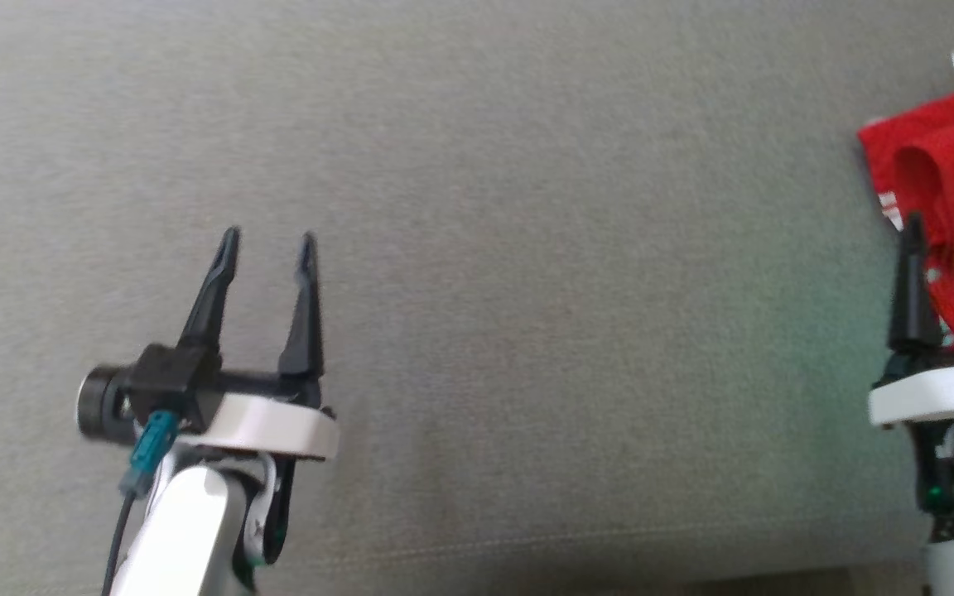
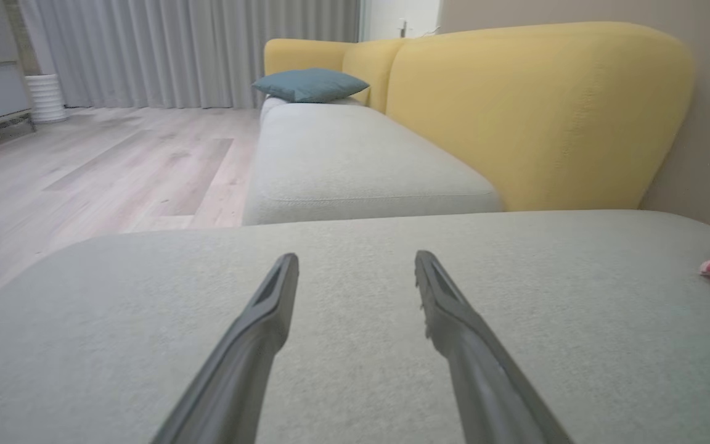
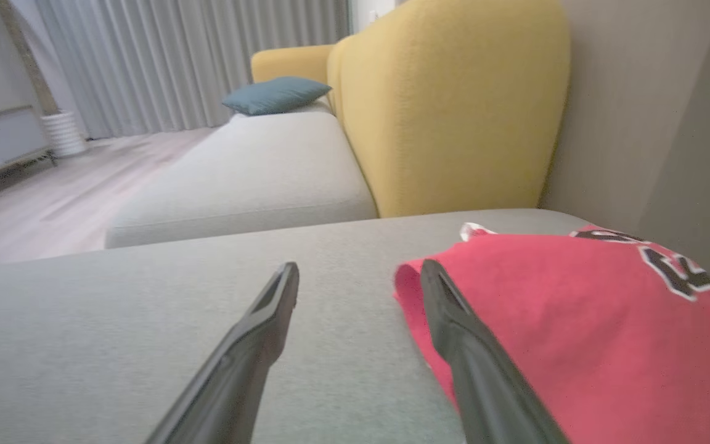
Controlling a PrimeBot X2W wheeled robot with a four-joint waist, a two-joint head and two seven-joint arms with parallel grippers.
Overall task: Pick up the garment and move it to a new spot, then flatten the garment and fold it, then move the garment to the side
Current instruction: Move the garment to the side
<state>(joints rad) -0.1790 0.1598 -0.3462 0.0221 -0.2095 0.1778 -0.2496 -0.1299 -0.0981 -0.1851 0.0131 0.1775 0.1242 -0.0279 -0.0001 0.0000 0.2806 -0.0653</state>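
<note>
The grey sofa cushion [image 1: 568, 248] is carrying the red garment [image 1: 953, 207], which is lying crumpled at the cushion's right edge. The right end effector [image 3: 360, 271] is hovering there, fingers spread and gripping nothing. The left end effector [image 1: 269, 240], also spread, is hanging over the cushion's left part. I'm judging that straddling a raised fold before closing is the safest grasp. Black lettering [image 3: 669, 265] is showing on the garment, too partial to read.

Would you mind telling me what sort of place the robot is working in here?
Most likely a home living room: there is a yellow-backed sofa with grey seats, a teal pillow on it, and long grey curtains.
</note>
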